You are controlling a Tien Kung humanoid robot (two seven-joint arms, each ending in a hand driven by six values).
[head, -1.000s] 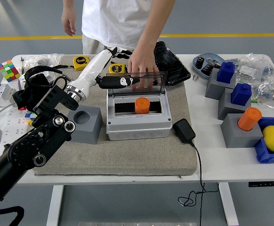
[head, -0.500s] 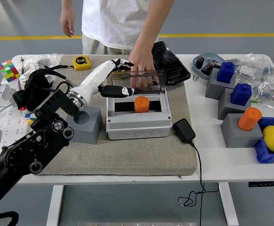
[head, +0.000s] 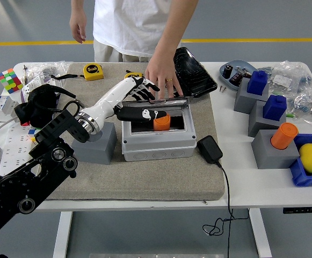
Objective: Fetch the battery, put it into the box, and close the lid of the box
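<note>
From my seat the orange battery [head: 162, 122] is sitting inside the grey box [head: 157, 141], toward the back of its opening, so what's left is the lid [head: 164, 103]. That clear lid is tipped about halfway down over the opening. My left hand [head: 139, 99] is on its left part, black fingers [head: 146, 85] spread behind it and the black thumb underneath, so I'd call it a loose pinch on the lid, not a hard clamp. A person's hand [head: 164, 77] behind the box is resting on the lid's back edge too. The lid looks like thin stiff plastic, light and probably slick, so I'd push flat on top near the free edge instead of squeezing it. The battery looks rigid and smooth, easy to knock over. Right arm isn't on screen. A black charger [head: 209, 149] sits just right of the box.
</note>
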